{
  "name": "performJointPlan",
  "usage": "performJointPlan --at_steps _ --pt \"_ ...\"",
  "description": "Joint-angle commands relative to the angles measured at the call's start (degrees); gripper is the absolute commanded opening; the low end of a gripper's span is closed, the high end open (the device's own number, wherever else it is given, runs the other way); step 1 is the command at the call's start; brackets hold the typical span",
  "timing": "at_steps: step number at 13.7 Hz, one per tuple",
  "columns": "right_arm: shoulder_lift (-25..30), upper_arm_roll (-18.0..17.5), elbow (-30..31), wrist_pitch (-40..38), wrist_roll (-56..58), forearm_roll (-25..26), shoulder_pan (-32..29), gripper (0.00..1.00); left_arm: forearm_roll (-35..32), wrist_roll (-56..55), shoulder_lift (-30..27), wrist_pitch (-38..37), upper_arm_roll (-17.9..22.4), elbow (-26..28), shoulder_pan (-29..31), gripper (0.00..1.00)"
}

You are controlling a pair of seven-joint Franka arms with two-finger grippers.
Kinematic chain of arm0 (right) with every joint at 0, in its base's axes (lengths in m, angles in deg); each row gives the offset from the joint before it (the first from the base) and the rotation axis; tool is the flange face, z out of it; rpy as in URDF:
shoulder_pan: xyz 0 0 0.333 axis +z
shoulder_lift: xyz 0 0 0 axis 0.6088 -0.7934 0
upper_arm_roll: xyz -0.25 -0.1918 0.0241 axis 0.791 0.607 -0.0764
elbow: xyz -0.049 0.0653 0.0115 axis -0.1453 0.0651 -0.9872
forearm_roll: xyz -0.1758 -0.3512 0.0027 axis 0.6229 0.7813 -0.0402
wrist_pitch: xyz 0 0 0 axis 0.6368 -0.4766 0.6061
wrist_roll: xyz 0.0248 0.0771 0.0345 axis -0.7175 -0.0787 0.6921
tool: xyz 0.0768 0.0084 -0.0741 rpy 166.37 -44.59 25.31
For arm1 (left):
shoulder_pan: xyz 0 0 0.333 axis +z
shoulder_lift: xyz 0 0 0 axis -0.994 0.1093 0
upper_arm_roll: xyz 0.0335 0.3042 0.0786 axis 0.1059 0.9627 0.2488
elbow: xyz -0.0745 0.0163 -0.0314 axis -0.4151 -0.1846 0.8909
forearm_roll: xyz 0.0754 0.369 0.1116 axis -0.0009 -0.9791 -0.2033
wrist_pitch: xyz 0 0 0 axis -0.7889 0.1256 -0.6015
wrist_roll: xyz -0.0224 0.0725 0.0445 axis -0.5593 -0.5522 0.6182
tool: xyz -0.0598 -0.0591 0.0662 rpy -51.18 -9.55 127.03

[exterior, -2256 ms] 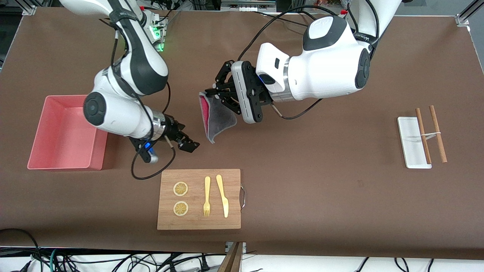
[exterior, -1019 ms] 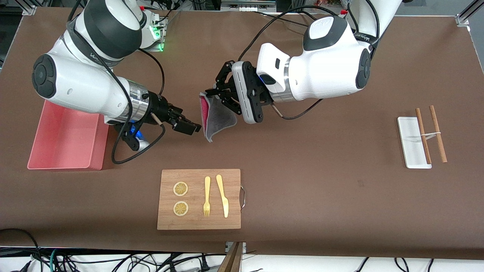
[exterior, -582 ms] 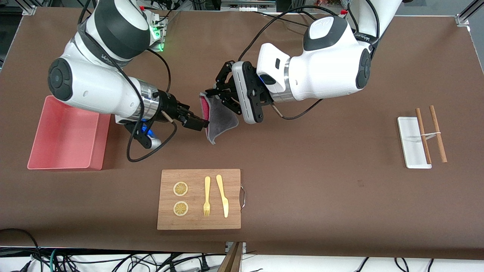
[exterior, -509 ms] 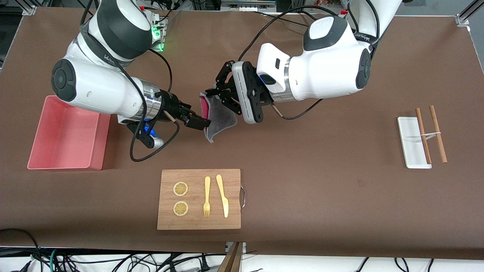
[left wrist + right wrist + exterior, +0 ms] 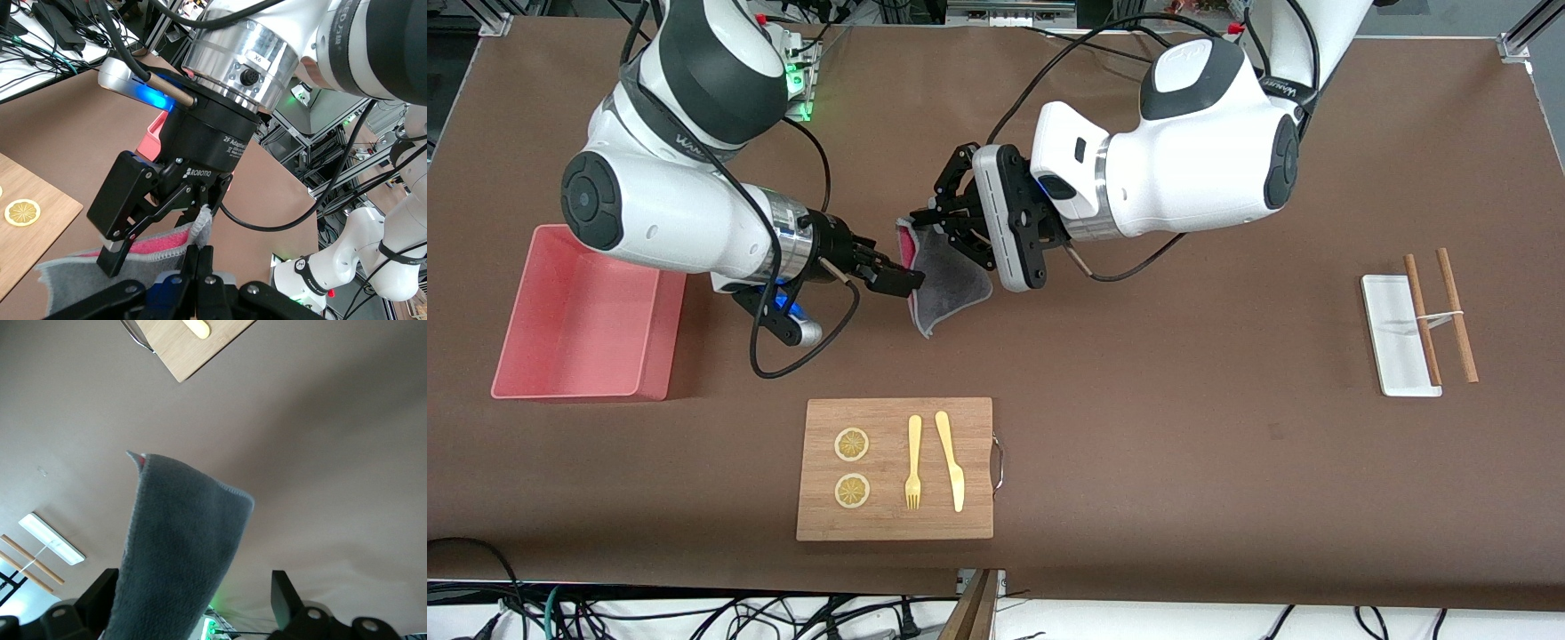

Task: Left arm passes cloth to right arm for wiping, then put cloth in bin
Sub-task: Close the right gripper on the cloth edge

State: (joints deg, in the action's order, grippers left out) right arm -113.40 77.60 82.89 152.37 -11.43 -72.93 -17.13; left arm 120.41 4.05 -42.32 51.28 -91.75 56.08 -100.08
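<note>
Since a moment ago the right arm [image 5: 667, 213] has swung up from beside the bin and carried the right gripper [image 5: 898, 281] across to the hanging cloth [image 5: 947, 283]; its fingers are spread wide, one on either side of the cloth's free edge, not yet pinching it. In the right wrist view the grey face of the cloth [image 5: 180, 547] fills the gap between the two fingers [image 5: 287, 590].

Across the brown table [image 5: 1138, 462], the left arm [image 5: 1192, 151] reaches in from its base at the table's robot-side edge and waits, unmoved. The left gripper [image 5: 925, 217] is pressed together on the cloth's top edge, above the middle of the table, so the cloth hangs down with its dark grey face toward the right gripper and a little red-pink showing at its edge. The left wrist view shows the right gripper [image 5: 157, 230] straddling the cloth [image 5: 143, 250].

At the right arm's end of the table sits the pink bin [image 5: 578, 320], open top up. A wooden cutting board [image 5: 895, 468] lies near the camera-side edge, carrying two lemon slices [image 5: 852, 444], a yellow fork [image 5: 913, 462] and a yellow knife [image 5: 951, 460]. Toward the left arm's end lies a white tray [image 5: 1392, 342], with two wooden sticks [image 5: 1440, 316] beside it, one lying across the tray's edge.
</note>
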Motion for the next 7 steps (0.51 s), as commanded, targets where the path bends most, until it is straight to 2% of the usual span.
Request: performJointPlan --at_steps 1,3,7 --pt "-0.1 0.0 -0.7 -1.5 1.4 -0.6 -0.3 1.00 1.8 1.7 -0.3 0.1 0.1 -0.1 0.2 0.00" --pt "0.0 1.6 -0.7 -2.2 1.8 -1.1 -0.3 1.00 1.8 1.7 -0.3 0.1 0.1 -0.1 0.3 0.00" --pt "0.3 2.0 -0.8 -4.0 3.0 -1.1 -1.0 1.00 1.8 1.7 -0.3 0.1 0.1 -0.1 0.3 0.00"
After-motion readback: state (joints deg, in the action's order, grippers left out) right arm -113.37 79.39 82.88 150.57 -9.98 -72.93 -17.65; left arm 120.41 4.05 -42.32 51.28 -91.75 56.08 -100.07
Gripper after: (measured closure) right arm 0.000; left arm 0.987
